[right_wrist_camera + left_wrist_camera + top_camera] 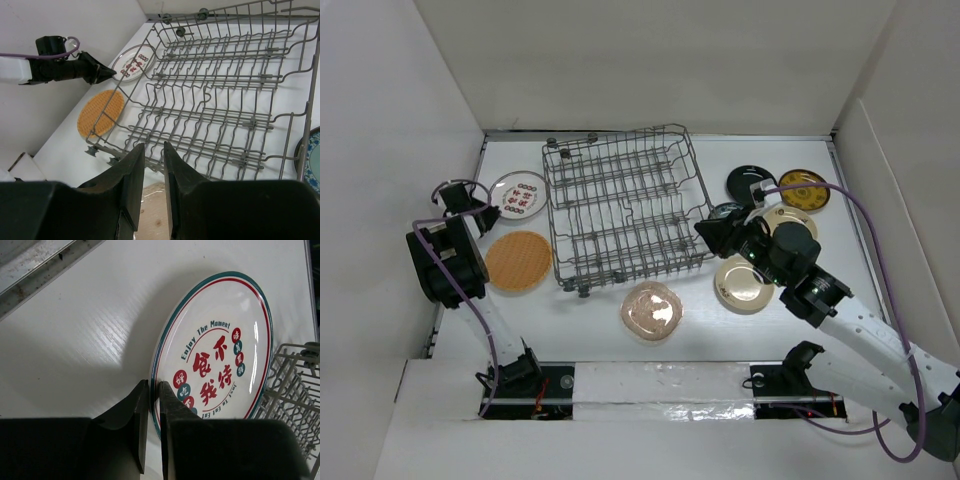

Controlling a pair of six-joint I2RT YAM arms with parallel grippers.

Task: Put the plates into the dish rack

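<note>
My left gripper (494, 212) (154, 384) is shut on the near-left rim of a whitish plate (518, 193) (215, 350) with red characters, which lies left of the grey wire dish rack (625, 205). My right gripper (704, 229) (154, 146) hovers at the rack's right edge, jaws a little apart and empty. On the table lie an orange plate (518, 261), a copper plate (651, 311), a cream-gold plate (743, 283), a teal plate (725, 212), a black plate (750, 184) and a yellow plate (804, 190). The rack (225, 100) holds no plates.
White walls close in the table on three sides. Another cream plate (790, 222) is partly hidden under my right arm. A purple cable (865, 215) arcs over the right side. The rack's corner (295, 385) stands just right of the held plate.
</note>
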